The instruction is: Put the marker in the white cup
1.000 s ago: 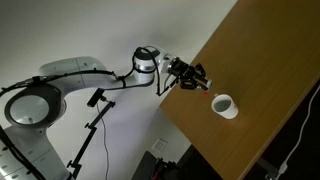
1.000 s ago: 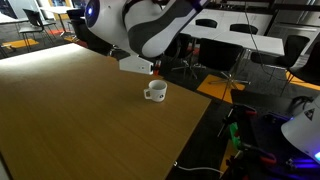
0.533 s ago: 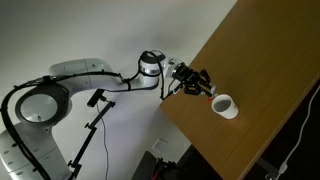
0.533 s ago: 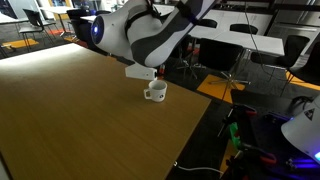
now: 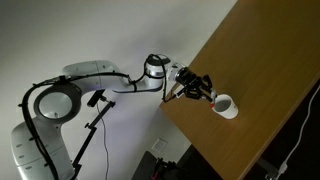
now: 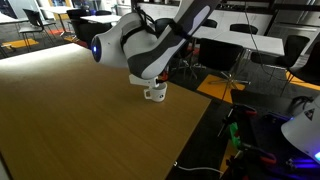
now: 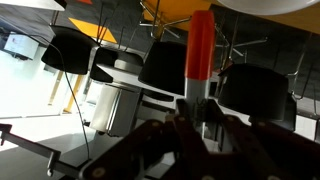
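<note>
At the left of an exterior view, the arm (image 5: 95, 72) reaches from its base out toward 3 o'clock. Compared with one second ago it has stretched further, so the gripper (image 5: 200, 90) is no longer over the table's edge and is now just beside the white cup (image 5: 225, 106). The cup lies at about 4 o'clock from the gripper and stands on the wooden table (image 5: 270, 60), near the edge. In the exterior view from the other side, the arm has also come down and across, and its wrist now hides the upper part of the cup (image 6: 154, 95), which was in free view before.

In the wrist view the jaws are closed almost fully on the marker (image 7: 200, 45). They hold its pale lower end, and the red-orange end sticks out toward 12 o'clock. So the marker is in the grip, in the air, and not yet inside the cup.

I judge that the carrying step is nearly finished. What remains is to bring the marker exactly above the dark opening and then release it. Whether it is already centred over the rim, I cannot tell.
</note>
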Controlling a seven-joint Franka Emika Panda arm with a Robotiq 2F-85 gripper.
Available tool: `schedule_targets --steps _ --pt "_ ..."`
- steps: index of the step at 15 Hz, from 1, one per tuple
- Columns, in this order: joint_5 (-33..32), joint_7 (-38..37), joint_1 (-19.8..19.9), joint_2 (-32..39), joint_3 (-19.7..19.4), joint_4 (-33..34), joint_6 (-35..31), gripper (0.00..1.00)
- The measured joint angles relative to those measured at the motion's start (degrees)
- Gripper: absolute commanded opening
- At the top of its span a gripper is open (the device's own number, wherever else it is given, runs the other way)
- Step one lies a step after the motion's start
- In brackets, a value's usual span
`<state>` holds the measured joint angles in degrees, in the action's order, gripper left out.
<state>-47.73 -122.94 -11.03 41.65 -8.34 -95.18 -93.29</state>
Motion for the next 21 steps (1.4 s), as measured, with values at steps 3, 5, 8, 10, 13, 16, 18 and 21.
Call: schedule_targets --steps 3,5,8,10,13,16,18,21 --pt "-1.2 0.0 0.0 2.6 0.5 2.5 0.7 0.06" --pt "-2.0 0.0 0.0 4.5 0.5 4.3 0.7 0.06" --pt "-3.7 0.1 0.0 7.1 0.8 6.8 0.7 0.06" --pt "-4.6 0.1 0.0 8.5 1.2 8.1 0.6 0.33" --pt "-5.5 0.2 0.0 10.0 2.2 9.4 -0.1 0.63" --pt "-6.0 0.2 -0.1 10.2 3.3 9.5 -0.6 0.87" --pt "-6.0 0.2 -0.1 9.8 3.6 9.5 -0.9 0.99" --pt "-6.0 0.0 0.1 7.2 3.6 8.5 -1.6 1.00"
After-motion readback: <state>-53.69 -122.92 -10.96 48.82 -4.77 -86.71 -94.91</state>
